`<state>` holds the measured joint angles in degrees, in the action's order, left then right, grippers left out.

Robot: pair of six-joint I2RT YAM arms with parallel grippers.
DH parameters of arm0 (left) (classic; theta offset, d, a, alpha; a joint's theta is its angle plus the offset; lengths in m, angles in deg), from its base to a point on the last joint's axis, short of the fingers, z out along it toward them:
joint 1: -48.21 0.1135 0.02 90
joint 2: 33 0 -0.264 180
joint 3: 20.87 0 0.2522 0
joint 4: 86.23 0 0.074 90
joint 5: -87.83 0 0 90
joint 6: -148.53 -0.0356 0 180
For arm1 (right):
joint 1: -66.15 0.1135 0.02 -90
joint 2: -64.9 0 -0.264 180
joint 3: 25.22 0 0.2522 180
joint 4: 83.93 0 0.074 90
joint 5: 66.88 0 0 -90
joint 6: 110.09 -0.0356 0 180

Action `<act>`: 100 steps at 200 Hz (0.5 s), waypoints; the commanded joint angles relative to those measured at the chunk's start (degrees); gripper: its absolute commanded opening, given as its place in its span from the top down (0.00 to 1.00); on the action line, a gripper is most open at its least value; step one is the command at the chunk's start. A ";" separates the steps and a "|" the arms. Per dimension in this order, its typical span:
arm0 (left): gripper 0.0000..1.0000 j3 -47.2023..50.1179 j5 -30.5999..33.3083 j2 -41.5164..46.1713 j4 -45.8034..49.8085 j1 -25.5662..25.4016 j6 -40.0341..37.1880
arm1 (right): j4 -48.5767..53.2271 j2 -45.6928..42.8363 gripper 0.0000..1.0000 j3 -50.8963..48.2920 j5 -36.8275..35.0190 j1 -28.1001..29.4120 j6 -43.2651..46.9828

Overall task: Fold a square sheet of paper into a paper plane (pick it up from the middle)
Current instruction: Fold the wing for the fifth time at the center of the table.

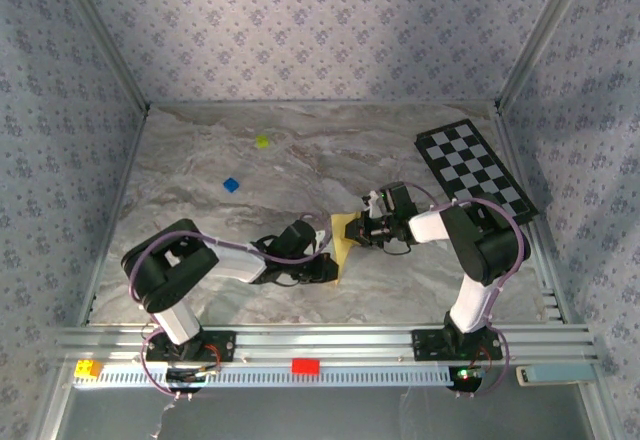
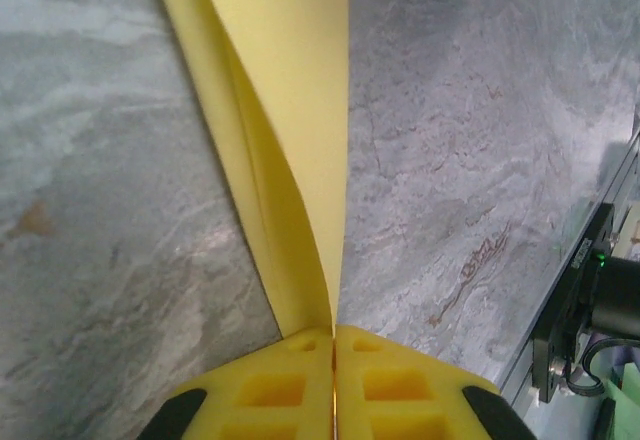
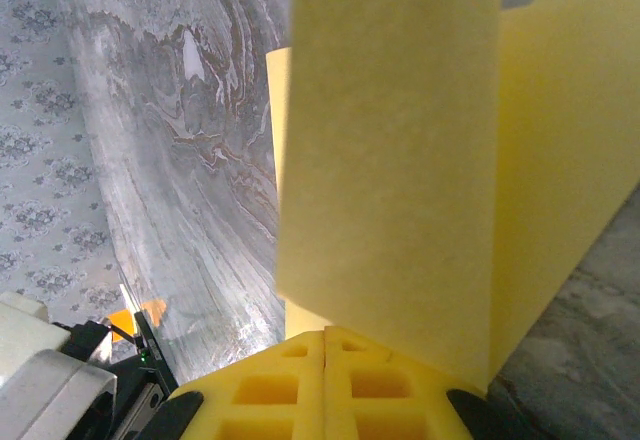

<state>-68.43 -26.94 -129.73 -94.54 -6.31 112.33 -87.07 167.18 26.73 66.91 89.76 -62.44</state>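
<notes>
Left wrist view.
DESK: What are the jaws doing?
PHOTOG: The left gripper (image 2: 333, 335) has its yellow pads pressed together on the folded edge of the sheet of paper (image 2: 290, 110), with 2 layers running into the pinch. The right gripper (image 3: 325, 335) is likewise clamped on the sheet's other end, a flap rising in front of its camera.
DESK: Where is the sheet?
PHOTOG: Strung between the 2 grippers near the front middle of the marble table (image 1: 250, 180), resting on it.
DESK: What could go wrong?
PHOTOG: My judgement: if the arms draw apart or twist unevenly, the thin paper could tear at a pinch or slide out. Loose layers could also spring open and skew the crease.
DESK: And the arms?
PHOTOG: Both sit low and bent at the elbow, forearms reaching inward from their bases. The wrists almost meet, well apart from the checkered board (image 1: 475, 170).
</notes>
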 commanded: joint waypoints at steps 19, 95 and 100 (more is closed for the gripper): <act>1.00 3.11 -3.09 0.39 10.25 -1.37 -0.73 | 4.95 2.67 0.94 -0.31 -5.21 0.11 1.48; 1.00 3.47 -3.60 0.90 11.19 -1.73 -1.55 | 5.07 2.82 0.94 -0.19 -5.33 0.29 1.45; 1.00 3.56 -3.57 0.96 11.25 -1.73 -1.51 | 5.12 2.85 0.94 -0.18 -5.36 0.29 1.44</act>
<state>-67.58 -27.66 -128.64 -93.05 -6.66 111.52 -87.07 167.18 26.73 66.91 89.81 -62.46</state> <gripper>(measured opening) 0.043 0.064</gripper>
